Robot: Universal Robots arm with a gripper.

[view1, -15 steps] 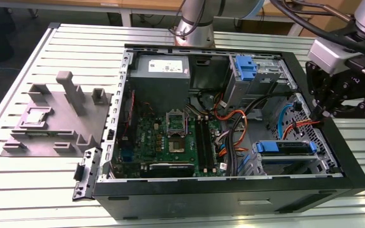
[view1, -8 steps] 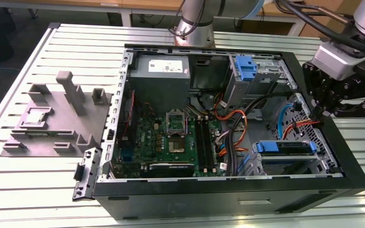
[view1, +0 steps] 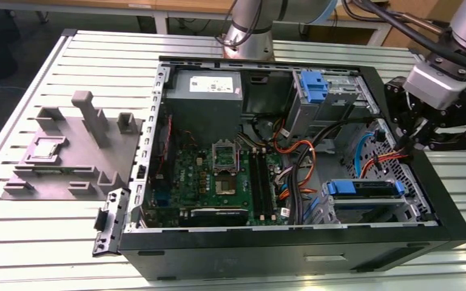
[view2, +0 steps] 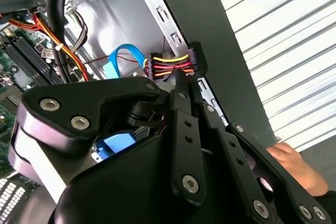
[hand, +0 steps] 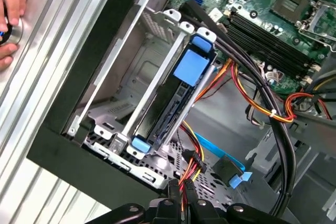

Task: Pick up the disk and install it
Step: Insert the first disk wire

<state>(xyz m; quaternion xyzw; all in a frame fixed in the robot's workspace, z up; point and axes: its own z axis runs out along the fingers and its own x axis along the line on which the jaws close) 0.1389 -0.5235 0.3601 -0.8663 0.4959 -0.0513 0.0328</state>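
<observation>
The disk (view1: 363, 188) shows edge-on as a blue strip, sitting in the metal drive cage (view1: 342, 209) at the case's near corner on the exterior view's right. In the first wrist view the disk (hand: 176, 95) stands in that cage, framed by its blue carrier. My gripper (view1: 411, 142) hangs over the case's wall on the exterior view's right, above and beyond the disk, not touching it. Its fingers (view2: 181, 85) are together at a black power connector (view2: 193, 61) with red, yellow and orange wires (hand: 185, 174) running between the fingertips.
A second blue carrier (view1: 312, 86) stands in the far bay. The motherboard (view1: 216, 173) and loose cables (view1: 298, 157) fill the case's floor. A grey fixture (view1: 75, 148) lies on the slatted table on the exterior view's left. A person's hand (hand: 9, 19) rests on the table beside the case.
</observation>
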